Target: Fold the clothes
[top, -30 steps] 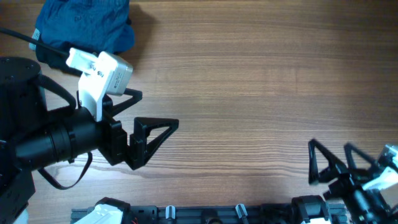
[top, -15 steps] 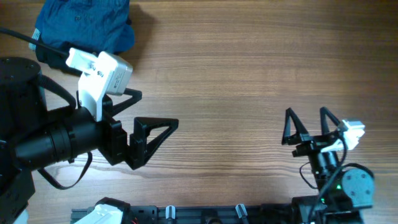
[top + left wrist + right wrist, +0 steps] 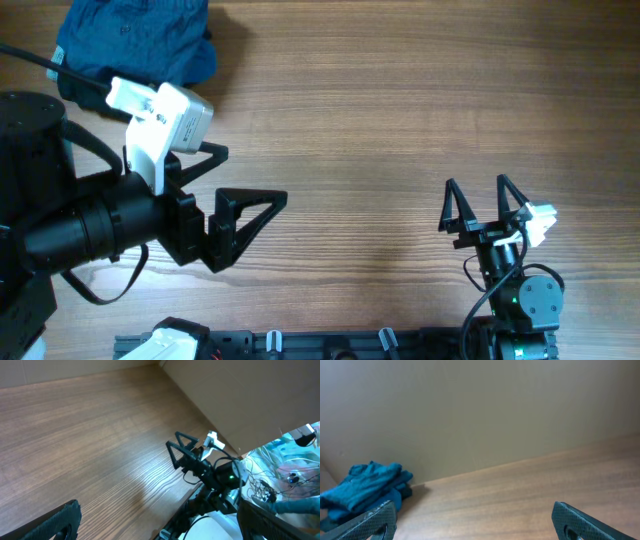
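Observation:
A crumpled blue garment (image 3: 135,38) lies in a heap at the table's far left corner; it also shows in the right wrist view (image 3: 362,485) at the far left. My left gripper (image 3: 240,190) is open and empty, held above the left part of the table, well in front of the garment. My right gripper (image 3: 480,205) is open and empty near the front right edge, fingers pointing toward the far side. In the left wrist view the left fingers (image 3: 160,520) are spread wide with nothing between them. The right fingers (image 3: 475,520) are also spread wide.
The wooden table (image 3: 400,120) runs across the view. A beige wall (image 3: 480,410) stands behind its far edge. Cables and clutter (image 3: 285,465) lie beyond the front right edge. A black rail with clips (image 3: 330,345) runs along the front edge.
My right arm has swung in from the front right corner and turned, its open fingers now pointing toward the far side. The left arm and the garment have not moved.

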{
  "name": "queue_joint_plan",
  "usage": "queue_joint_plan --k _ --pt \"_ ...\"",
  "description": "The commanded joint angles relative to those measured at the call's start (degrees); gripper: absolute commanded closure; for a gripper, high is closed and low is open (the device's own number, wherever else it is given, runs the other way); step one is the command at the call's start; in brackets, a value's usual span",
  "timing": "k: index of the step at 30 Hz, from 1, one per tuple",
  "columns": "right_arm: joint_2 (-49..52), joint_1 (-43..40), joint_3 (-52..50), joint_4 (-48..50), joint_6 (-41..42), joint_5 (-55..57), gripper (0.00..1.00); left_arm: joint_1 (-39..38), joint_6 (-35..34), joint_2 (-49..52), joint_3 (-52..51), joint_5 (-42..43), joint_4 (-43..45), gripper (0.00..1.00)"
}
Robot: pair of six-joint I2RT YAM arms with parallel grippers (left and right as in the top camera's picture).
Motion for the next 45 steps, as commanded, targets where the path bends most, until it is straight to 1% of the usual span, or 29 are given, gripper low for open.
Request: queue_joint_plan --k 1,3,6,10,12,14,20,45 --pt "-1.55 -0.33 -2.1 0.92 -1.27 1.7 0.0 -0.26 -0.37 -0.22 0.04 -0.15 0.15 0.0" --pt "-1.55 -0.33 -3.17 0.9 -3.08 2.12 0.0 -0.26 -0.37 -0.22 0.04 -0.15 0.15 0.0" --pt "-1.55 -0.33 -3.15 0.59 -8.37 1.44 0.0 -0.26 -0.37 -0.22 0.04 -0.15 0.13 0.0" --pt "-1.55 -0.33 -3.15 -0.11 -21.9 -3.54 0.0 -0.26 -0.37 -0.22 0.04 -0.15 0.13 0.0" --pt "-1.55 -0.33 -3.15 -3.17 -26.25 -4.79 0.0 -0.26 -0.37 -0.22 0.04 -0.15 0.15 0.0" --pt "-1.57 -0.33 -3.15 -3.02 -25.59 -4.87 0.0 -0.26 -0.37 -0.22 0.04 -0.15 0.15 0.0" --pt "-1.57 -0.33 -3.15 -3.08 -18.58 -3.72 0.0 -0.26 -0.37 -0.22 0.04 -0.15 0.15 0.0" --pt "-1.55 -0.33 -3.15 -2.97 -18.73 -3.76 0.0 -0.26 -0.37 -0.22 0.04 -0.15 0.15 0.0"
